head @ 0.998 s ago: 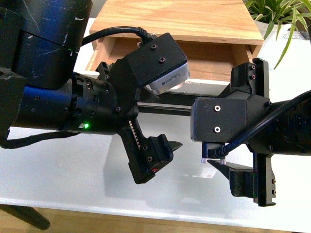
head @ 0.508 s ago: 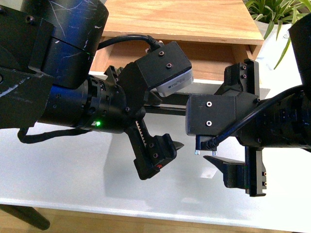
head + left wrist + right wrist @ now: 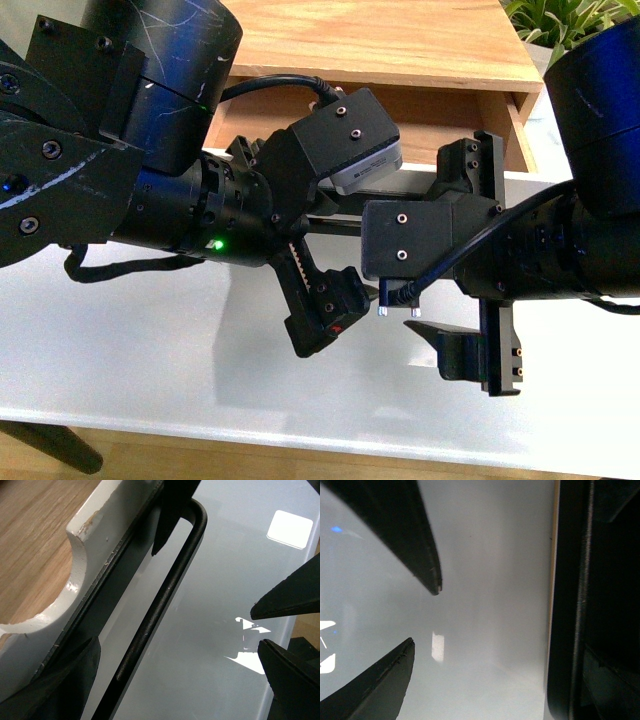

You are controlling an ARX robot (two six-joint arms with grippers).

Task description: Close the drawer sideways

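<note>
The drawer (image 3: 455, 108) stands pulled out of the light-wood cabinet (image 3: 380, 40), its wooden inside showing behind my arms. In the left wrist view I see its white front panel (image 3: 75, 570) with the semicircular notch and the long black bar handle (image 3: 167, 587). My left gripper (image 3: 352, 248) is open, and in its wrist view (image 3: 180, 650) the handle runs between the two fingers without touching them. My right gripper (image 3: 425, 255) is open just right of it, in front of the drawer front. In its own view (image 3: 424, 616) it holds nothing, over the white table.
The white table (image 3: 150, 340) runs to its front edge below the grippers. A green plant (image 3: 560, 25) stands at the back right beside the cabinet. A black part (image 3: 580, 605) fills one side of the right wrist view.
My right gripper has moved left, closer to the left gripper. My left arm has shifted slightly right and toward the drawer. The drawer has not visibly moved.
</note>
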